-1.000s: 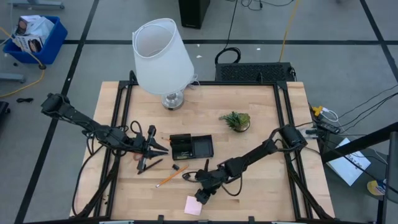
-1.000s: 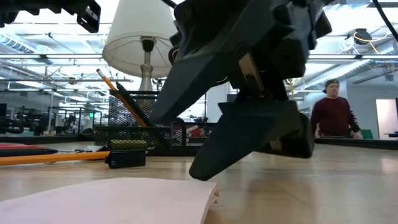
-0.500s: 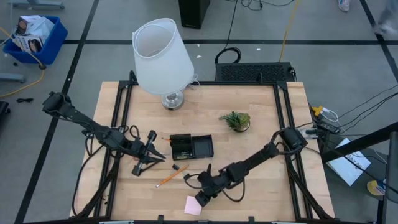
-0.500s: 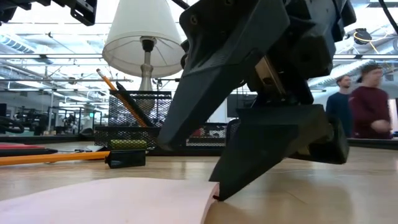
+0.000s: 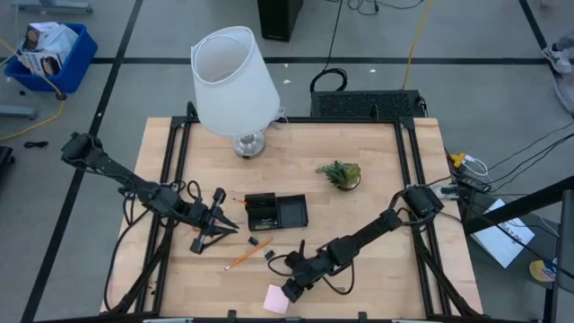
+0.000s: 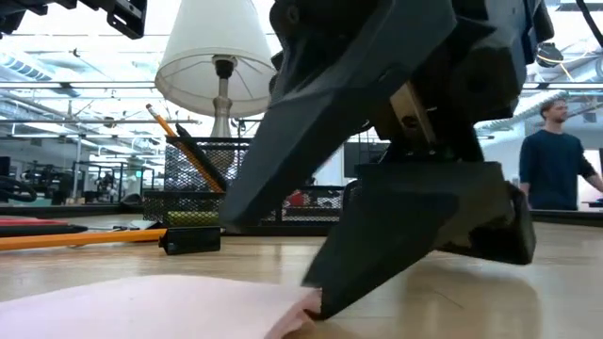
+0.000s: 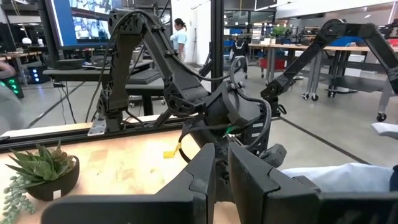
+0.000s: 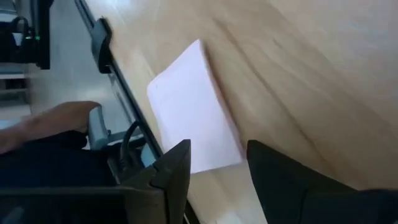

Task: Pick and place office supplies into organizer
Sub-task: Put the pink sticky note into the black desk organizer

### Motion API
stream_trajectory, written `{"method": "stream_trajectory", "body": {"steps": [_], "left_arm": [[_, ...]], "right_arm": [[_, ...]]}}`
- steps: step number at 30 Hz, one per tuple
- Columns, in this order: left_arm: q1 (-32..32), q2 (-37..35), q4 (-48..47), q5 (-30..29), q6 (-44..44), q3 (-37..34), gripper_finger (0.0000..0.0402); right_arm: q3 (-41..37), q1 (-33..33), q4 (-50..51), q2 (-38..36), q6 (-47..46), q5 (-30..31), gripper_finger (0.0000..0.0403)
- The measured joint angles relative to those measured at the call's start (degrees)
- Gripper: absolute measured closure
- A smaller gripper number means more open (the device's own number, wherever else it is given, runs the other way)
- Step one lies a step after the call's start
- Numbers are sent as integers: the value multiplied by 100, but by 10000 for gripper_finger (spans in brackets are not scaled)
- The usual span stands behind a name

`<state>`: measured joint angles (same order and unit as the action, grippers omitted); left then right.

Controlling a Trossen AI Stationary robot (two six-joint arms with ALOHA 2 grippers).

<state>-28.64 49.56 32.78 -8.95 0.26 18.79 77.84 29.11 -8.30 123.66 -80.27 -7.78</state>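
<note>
The pink sticky-note pad (image 5: 275, 301) lies flat near the table's near edge. My right gripper (image 5: 290, 290) is open and low at the pad's right edge, and the right wrist view shows the pad (image 8: 189, 112) ahead of its spread fingers. The black organizer (image 5: 276, 212) sits mid-table. In the low view a pencil and a pen lean inside the organizer (image 6: 209, 179). An orange pencil (image 5: 243, 257) and a small black bit (image 5: 254, 241) lie in front of it. My left gripper (image 5: 235, 225) is shut, left of the organizer, with dark pens (image 5: 201, 243) beside it. My right gripper meets the pad with the tip of one finger (image 6: 325, 299) against the pad's edge (image 6: 303, 306), coming in slanting from the right and above. The edge bulges a little there. The pad lies on the table, and the other finger stands above it.
A big white lamp (image 5: 233, 79) stands at the far left of the table, and a small green plant (image 5: 341, 174) at the far right. Red-handled scissors (image 6: 33, 226) and a small black block (image 6: 193, 237) lie at the low view's left. A person stands in the room behind.
My right gripper has moved toward the near edge and down onto the pad, and its lower fingertip has reached the pad's edge, which now bulges. My left gripper shifted slightly toward the near edge, then stayed still.
</note>
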Motion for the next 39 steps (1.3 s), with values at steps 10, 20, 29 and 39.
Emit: {"method": "stream_trajectory", "body": {"steps": [10, 20, 29, 39], "left_arm": [[0, 0, -23, -4, -14, 0, 353], [0, 0, -143, -4, -117, 0, 353], [0, 0, -188, -2, -636, 0, 353], [13, 7, -511, -162, -873, 7, 353]], "right_arm": [[105, 21, -885, 362, -134, -294, 294], [92, -36, -1125, 386, 257, -305, 376], [71, -239, -1544, 364, 1741, -272, 401], [-1279, -355, -1756, -1297, 4691, 1060, 402]]}}
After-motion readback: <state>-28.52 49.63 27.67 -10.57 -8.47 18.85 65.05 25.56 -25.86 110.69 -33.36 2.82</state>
